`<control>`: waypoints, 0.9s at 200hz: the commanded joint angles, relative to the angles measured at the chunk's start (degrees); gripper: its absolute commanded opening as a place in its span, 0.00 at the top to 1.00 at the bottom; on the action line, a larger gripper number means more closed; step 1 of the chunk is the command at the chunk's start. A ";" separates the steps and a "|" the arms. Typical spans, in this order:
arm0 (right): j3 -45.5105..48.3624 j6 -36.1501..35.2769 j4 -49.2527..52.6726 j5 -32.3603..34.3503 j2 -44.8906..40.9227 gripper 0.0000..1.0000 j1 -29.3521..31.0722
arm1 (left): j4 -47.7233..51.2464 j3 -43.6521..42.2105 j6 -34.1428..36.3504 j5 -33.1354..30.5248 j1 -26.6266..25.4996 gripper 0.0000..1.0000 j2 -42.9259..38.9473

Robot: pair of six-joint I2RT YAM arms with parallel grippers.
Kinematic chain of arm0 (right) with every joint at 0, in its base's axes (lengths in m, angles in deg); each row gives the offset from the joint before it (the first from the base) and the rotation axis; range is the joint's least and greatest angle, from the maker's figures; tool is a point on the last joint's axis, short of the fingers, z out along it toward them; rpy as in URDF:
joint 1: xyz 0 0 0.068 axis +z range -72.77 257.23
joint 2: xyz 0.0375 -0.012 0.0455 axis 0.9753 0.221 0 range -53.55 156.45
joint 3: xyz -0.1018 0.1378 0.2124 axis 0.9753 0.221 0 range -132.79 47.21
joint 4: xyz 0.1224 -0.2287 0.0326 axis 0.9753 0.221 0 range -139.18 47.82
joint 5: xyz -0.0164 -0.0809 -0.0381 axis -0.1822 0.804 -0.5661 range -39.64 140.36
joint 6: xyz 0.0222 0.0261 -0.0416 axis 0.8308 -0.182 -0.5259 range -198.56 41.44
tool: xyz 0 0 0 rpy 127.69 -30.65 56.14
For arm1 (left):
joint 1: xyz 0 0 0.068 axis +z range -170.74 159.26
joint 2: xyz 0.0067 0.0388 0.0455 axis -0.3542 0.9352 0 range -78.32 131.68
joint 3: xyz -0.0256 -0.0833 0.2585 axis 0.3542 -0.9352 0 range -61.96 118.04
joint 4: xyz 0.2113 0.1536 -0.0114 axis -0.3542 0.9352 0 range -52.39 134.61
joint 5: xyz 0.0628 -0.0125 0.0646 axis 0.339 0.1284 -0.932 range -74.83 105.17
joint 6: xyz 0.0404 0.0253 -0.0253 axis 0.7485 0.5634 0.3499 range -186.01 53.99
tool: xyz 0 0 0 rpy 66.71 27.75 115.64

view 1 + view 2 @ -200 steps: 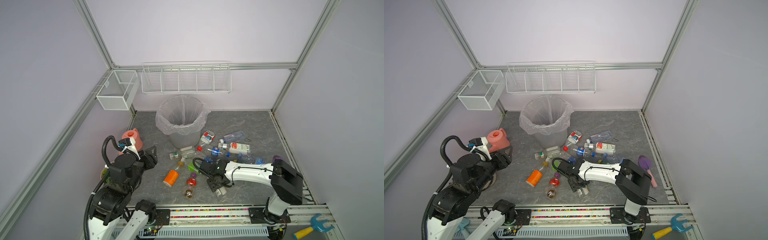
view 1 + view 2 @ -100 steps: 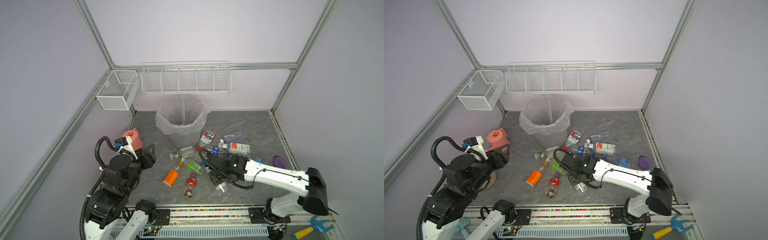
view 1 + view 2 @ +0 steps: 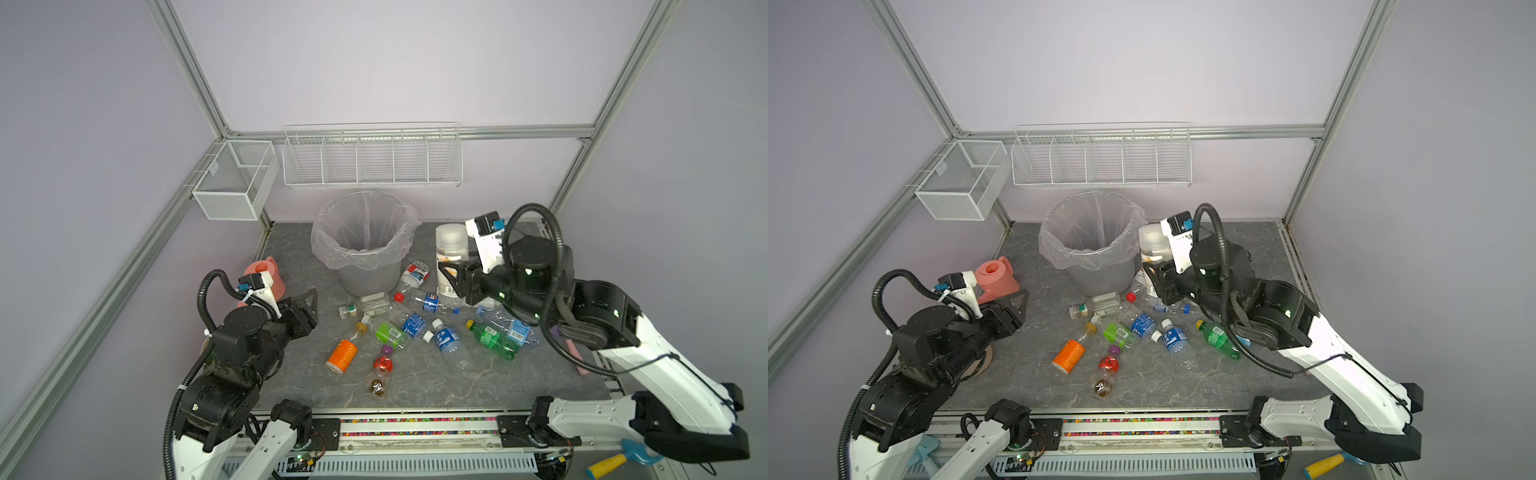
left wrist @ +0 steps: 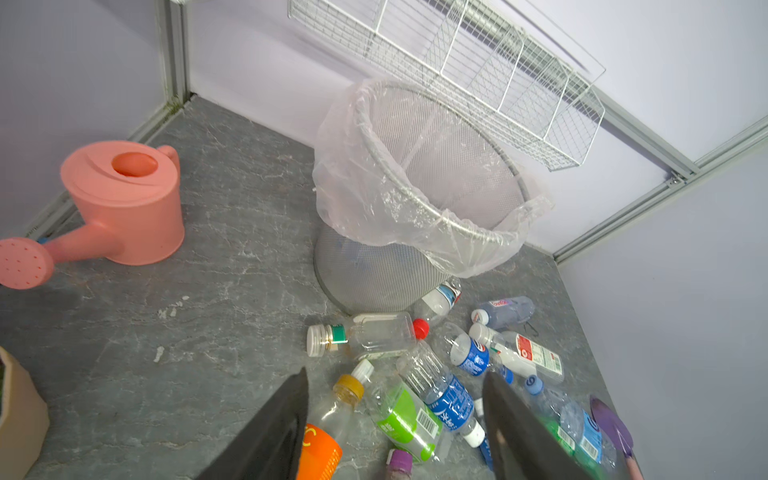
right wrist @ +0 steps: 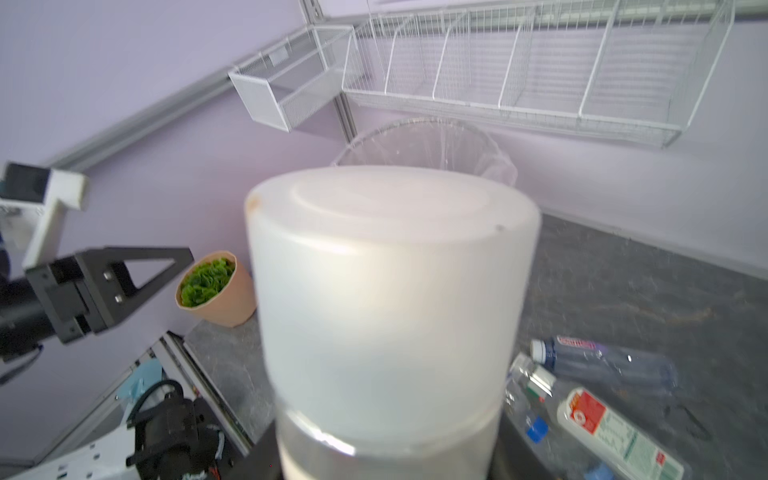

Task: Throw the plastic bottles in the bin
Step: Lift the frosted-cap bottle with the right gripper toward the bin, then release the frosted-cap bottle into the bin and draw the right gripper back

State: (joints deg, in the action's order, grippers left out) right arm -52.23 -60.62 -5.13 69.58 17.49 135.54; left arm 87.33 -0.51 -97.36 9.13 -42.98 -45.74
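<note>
Plastic bottles [image 3: 446,338]: approx. 13 total, i.e. 1 big white bottle [image 3: 451,249] + about 12 small ones. They overlap, so exact no. unclear. Among them: 1 green bottle [image 3: 492,340], 1 orange-label bottle [image 3: 343,354]. Bin [image 3: 365,286]: 1. Wire baskets: 2, i.e. small basket [image 3: 232,187] + long basket [image 3: 372,166] w/ 5 compartments. Watering can [image 3: 262,270]: 1. Plant pot [image 5: 224,299]: 1. Purple scoop [image 4: 611,424]: 1.
</note>
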 commanded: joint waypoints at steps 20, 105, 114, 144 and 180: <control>-19.22 -5.69 -1.18 -11.43 17.99 0.67 -7.14 | 2.20 -3.05 -2.39 5.19 -0.15 0.31 0.73; -53.62 0.90 -1.17 -26.67 55.94 0.68 -16.60 | 6.58 -10.16 -5.84 8.28 -0.17 0.26 0.25; -52.82 2.07 -2.59 -27.29 56.63 0.68 -17.10 | 6.63 -10.60 -6.00 8.30 -0.17 0.26 -0.42; -52.70 3.18 -4.01 -28.79 58.59 0.55 -17.16 | 8.37 -10.31 -5.58 7.93 -0.11 0.26 -0.70; -52.74 2.70 -4.74 -26.12 57.06 0.10 -17.00 | 8.33 -9.94 -5.65 7.28 -0.14 0.25 -0.94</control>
State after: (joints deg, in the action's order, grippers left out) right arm -104.29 -58.26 -6.98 43.03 78.06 118.27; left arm 93.27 -11.14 -102.02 16.98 -43.00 -46.29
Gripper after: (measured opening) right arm 0.850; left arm 0.745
